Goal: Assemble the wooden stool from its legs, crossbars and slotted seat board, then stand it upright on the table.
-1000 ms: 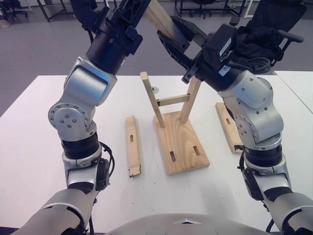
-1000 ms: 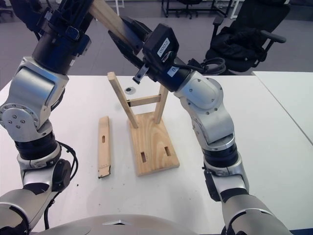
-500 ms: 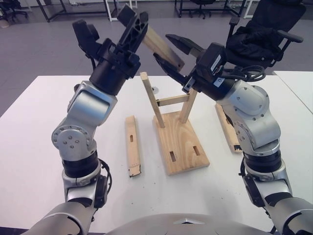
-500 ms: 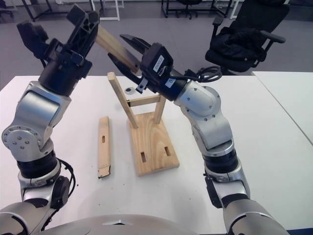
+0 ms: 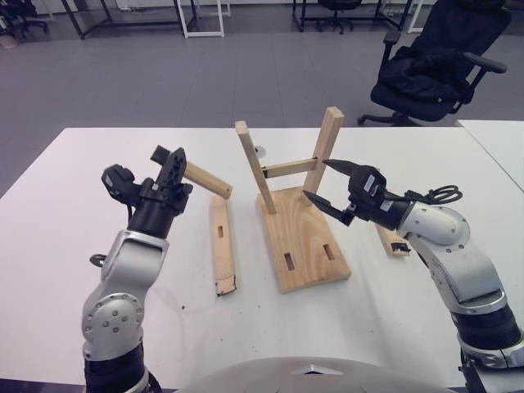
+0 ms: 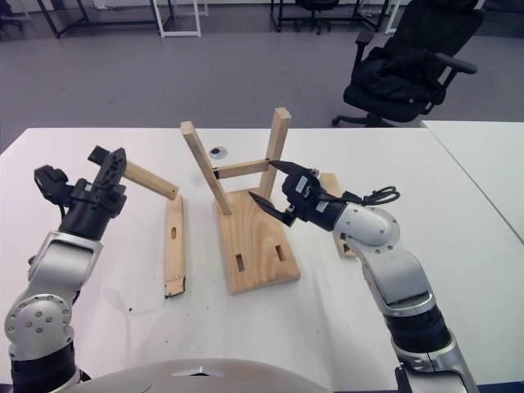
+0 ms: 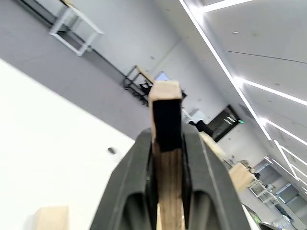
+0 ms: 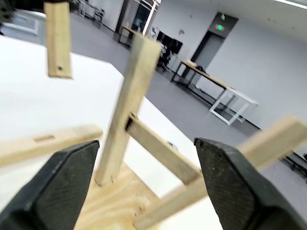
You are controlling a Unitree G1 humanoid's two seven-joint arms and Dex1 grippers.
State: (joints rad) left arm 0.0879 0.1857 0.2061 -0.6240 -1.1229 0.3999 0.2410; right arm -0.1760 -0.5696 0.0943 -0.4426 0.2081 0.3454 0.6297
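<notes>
The two eye views look from high on the head, forward and down onto the white surface (image 5: 49, 205). Both show the pale wooden seat board (image 5: 307, 237) from nearly the same spot. The left wrist view sits right behind the left gripper (image 7: 168, 139), near the short pale wooden bar (image 7: 166, 91) it grips, facing up to the ceiling. The right wrist view looks low between the spread fingers of the right gripper (image 8: 146, 143) at a leaning wooden leg (image 8: 127, 105), also in the eye views.
</notes>
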